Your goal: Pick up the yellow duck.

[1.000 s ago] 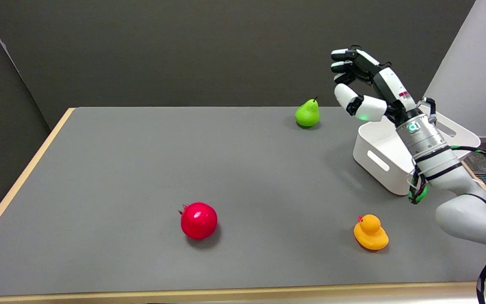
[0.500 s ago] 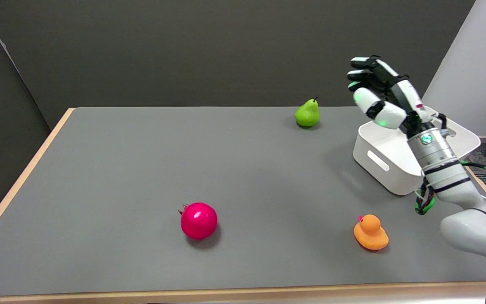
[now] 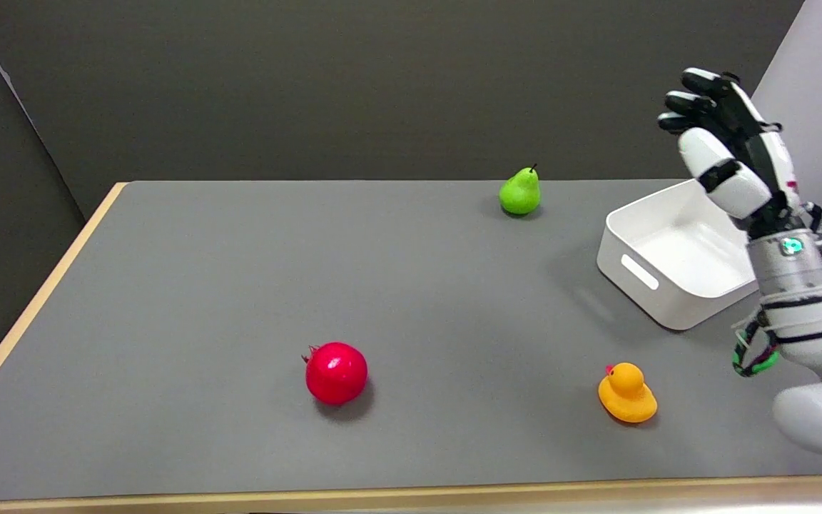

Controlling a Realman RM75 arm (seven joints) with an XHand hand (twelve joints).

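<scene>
The yellow duck point(image 3: 626, 393) sits on the grey table point(image 3: 240, 285) near its front edge, right of the middle, head with a small red tuft turned to the left. My right hand point(image 3: 728, 150) is raised high in the air at the far right, above the white bin, well behind and to the right of the duck. Its fingers are spread and lightly curved, and it holds nothing.
A white bin point(image 3: 675, 253) with slot handles stands at the right behind the duck. A green pear point(image 3: 520, 191) is at the back of the table. A red pomegranate point(image 3: 336, 373) lies front centre. The table's wooden edge runs along the left and front.
My right hand has swung to the right and up, away from above the pear side of the bin to the picture's right edge. The duck, pear and pomegranate have not moved.
</scene>
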